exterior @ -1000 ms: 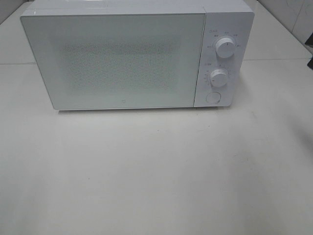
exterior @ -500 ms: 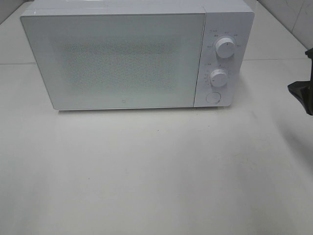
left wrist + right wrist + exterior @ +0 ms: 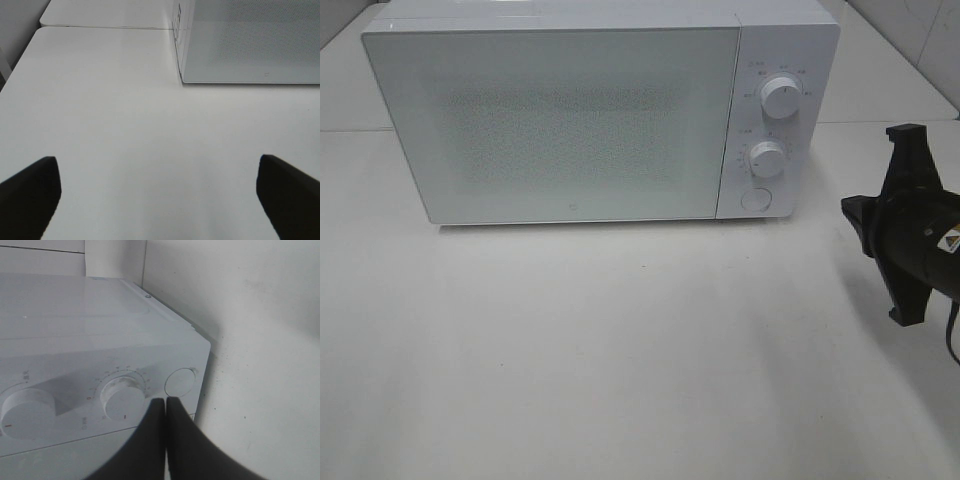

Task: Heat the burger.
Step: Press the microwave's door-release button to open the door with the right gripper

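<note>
The burger is out of view in every frame. A white microwave (image 3: 560, 120) stands at the back of the table with its door closed. My right gripper (image 3: 850, 210) reaches in from the right, shut with nothing in it, a short way right of the control panel. In the right wrist view its closed tips (image 3: 165, 401) point at the panel, just below the round button (image 3: 180, 382) and beside the lower knob (image 3: 122, 396). My left gripper (image 3: 160, 200) is open and empty over bare table, with the microwave (image 3: 250, 45) ahead of it.
The panel carries an upper knob (image 3: 780, 97), a lower knob (image 3: 768, 158) and a round button (image 3: 756, 199). The white table (image 3: 620, 350) stretches in front of the microwave. A tiled wall rises at the back right.
My right gripper has come into the exterior view from the right edge and moved left toward the microwave's control panel. The microwave has not moved.
</note>
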Motion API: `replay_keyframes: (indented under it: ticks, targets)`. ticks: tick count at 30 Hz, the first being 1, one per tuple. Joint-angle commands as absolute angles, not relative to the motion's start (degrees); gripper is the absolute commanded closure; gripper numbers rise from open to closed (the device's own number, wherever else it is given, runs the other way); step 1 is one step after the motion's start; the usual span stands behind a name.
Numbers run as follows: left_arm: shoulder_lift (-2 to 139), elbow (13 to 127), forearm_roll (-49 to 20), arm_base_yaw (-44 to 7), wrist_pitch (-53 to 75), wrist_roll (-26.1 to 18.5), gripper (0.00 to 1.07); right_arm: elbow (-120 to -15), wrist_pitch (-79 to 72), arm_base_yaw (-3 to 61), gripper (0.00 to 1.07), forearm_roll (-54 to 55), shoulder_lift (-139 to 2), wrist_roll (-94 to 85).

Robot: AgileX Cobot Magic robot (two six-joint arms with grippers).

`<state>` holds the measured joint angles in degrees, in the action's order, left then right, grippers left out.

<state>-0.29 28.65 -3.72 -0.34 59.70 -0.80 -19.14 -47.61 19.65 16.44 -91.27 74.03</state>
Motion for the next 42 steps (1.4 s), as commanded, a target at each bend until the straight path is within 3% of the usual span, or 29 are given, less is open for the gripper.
replay_keyframes:
  ticks: [1, 14, 42]
  targets:
    - [-1.55, 28.48, -4.13, -0.34, 59.36, -0.92, 0.06, -19.94, -49.85, 22.06, 1.07, 20.45, -92.65, 74.37]
    - [-1.55, 28.48, -4.13, -0.34, 59.36, -0.92, 0.06, -28.07, -49.16, 28.19, 1.07, 25.73, -101.53, 74.71]
    - [-1.55, 28.48, -4.13, -0.34, 59.36, -0.92, 0.06, -43.83, -46.29, 28.07, 1.07, 29.91, -117.40, 75.69]
